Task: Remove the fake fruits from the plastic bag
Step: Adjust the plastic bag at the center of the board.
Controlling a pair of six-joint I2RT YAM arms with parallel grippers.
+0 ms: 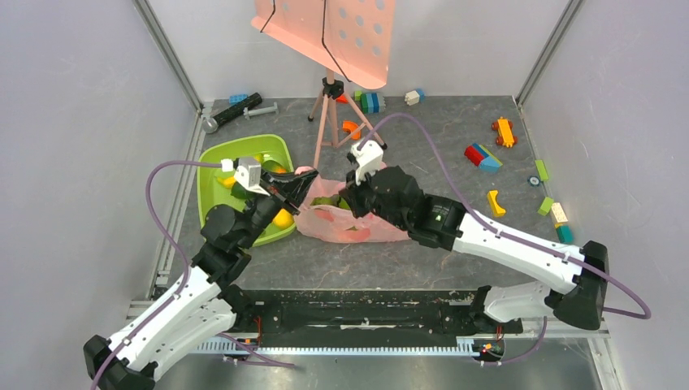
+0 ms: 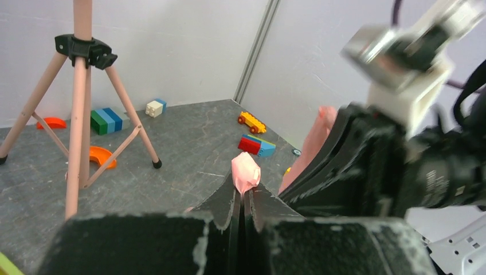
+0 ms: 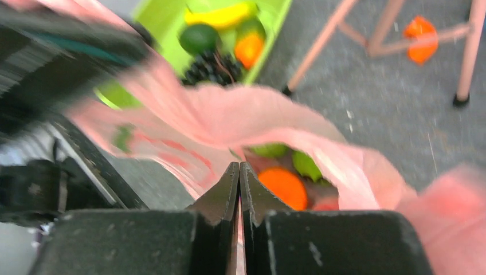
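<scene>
right gripper (image 3: 239,167) tight on plastic bag (image 3: 229,114), tripod (image 3: 320,43) close behind

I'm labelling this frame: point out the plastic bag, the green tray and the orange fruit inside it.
plastic bag (image 1: 325,221), top view, crumpled near side.
green tray (image 1: 240,146), top view, far rim.
orange fruit (image 3: 282,186), right wrist view, rounded top.

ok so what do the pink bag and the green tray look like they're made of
The pink carrier bag looks like thin translucent plastic film: it crumples into soft folds. The lime green tray looks like rigid moulded plastic, probably smooth: even rim, rounded corners.
</scene>
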